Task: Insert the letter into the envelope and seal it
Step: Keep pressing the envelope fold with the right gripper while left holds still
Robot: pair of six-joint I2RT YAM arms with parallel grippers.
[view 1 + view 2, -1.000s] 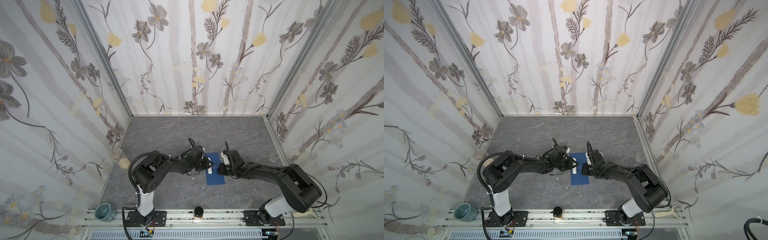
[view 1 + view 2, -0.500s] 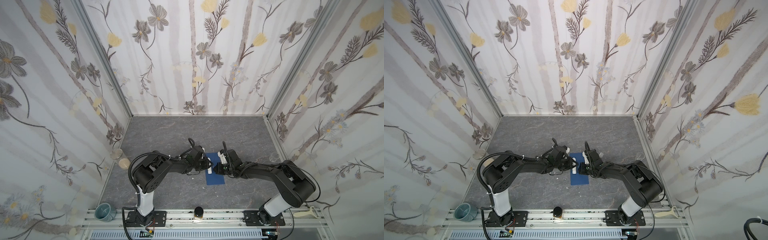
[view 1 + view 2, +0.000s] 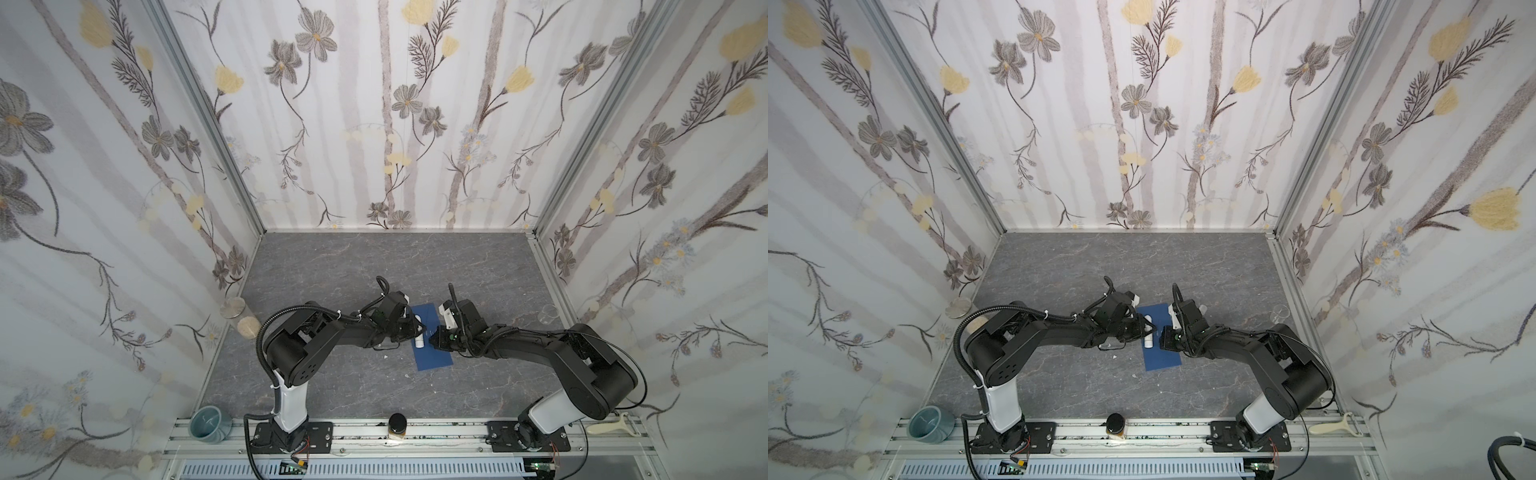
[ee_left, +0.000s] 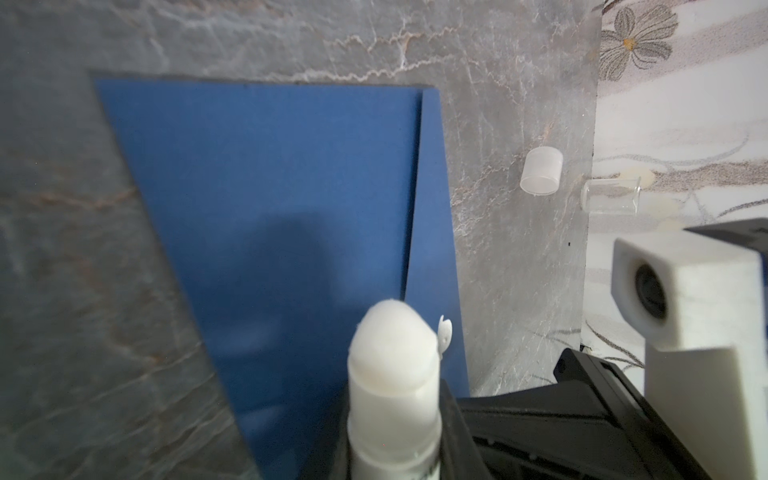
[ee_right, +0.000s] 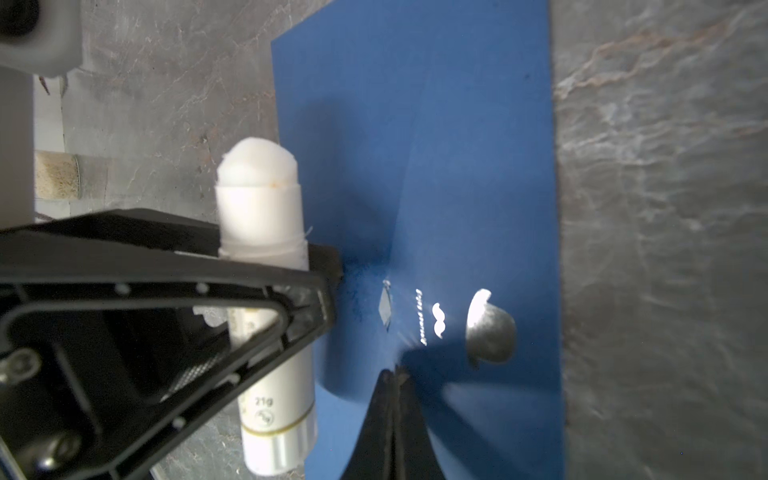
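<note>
the envelope (image 3: 434,358) is lying flat near the middle of the table (image 3: 353,266) in both top views, its long side running roughly from 12 to 6 o'clock. the left gripper (image 3: 415,331) is pointing in from 9 o'clock and gripping a glue stick (image 3: 419,341) in a narrow hold. the stick is sitting along the envelope's 9 o'clock edge with its bare white tip toward 12. the right gripper (image 3: 432,337) is pointing in from 3 o'clock with its jaws pressed fully together, tips touching the blue paper beside small pale marks (image 5: 438,320). a clear cap (image 4: 540,170) is lying on the table, apart from the envelope.
</note>
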